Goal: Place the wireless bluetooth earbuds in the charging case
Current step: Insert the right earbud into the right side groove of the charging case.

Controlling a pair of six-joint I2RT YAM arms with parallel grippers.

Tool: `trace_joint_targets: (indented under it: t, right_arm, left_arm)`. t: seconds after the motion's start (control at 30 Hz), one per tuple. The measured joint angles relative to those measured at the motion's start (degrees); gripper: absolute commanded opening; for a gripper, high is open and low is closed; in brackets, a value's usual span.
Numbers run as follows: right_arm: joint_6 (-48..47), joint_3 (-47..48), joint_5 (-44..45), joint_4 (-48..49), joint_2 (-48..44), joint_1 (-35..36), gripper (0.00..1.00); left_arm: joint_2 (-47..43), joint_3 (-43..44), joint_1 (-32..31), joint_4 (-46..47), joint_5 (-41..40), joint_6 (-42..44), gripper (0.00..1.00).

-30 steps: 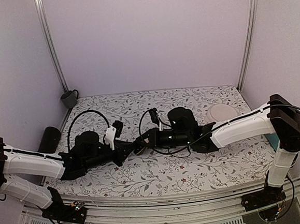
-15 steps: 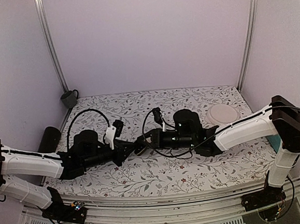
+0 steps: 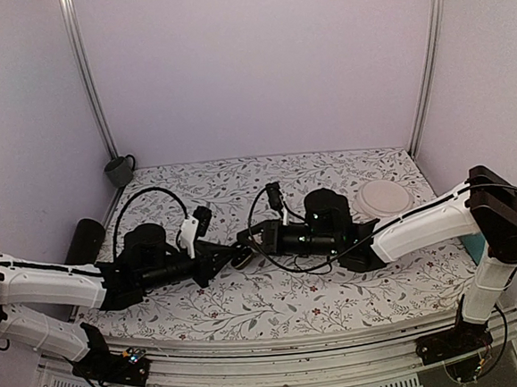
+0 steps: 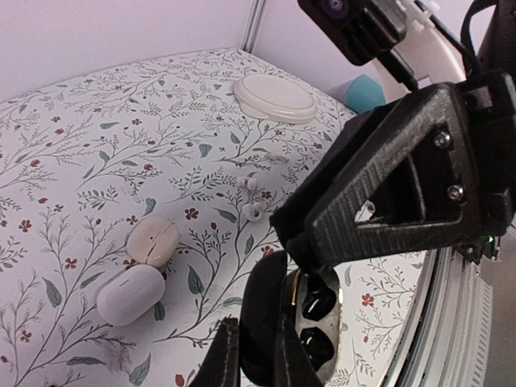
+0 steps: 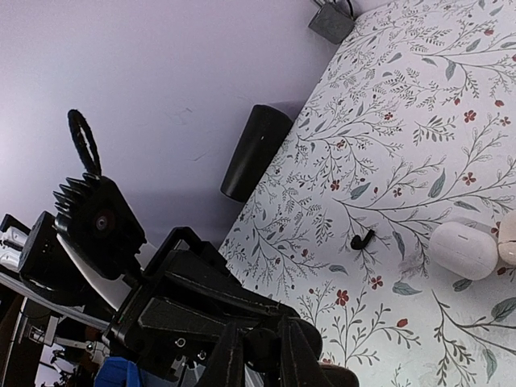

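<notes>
As it reaches inward, the left end effector (image 4: 254,356) pinches the charging case (image 4: 316,316).

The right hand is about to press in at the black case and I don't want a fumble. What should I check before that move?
1. Left hand grips the case: ok, shut on it.
2. Case open, wells showing: ok.
3. Right hand lined up: ok, its tip is just above the case's rim in the left wrist view.
4. Right hand holds an earbud: cannot tell; the fingers are shut and the tip is hidden.
5. Wells free: cannot tell, too dark.
6. Other earbud located: ok; a small black piece, likely it, lies on the cloth.
</notes>
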Motion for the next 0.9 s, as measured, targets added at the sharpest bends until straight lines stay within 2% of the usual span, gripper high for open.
trace_joint_targets:
  t: [0.9]
  right_arm:
    - [2.2, -3.5, -2.0, 4.9, -0.3, 0.0, 0.11]
  left_arm:
    - [0.8, 2.6, 0.1, -2.0, 0.3, -2.0, 0.00]
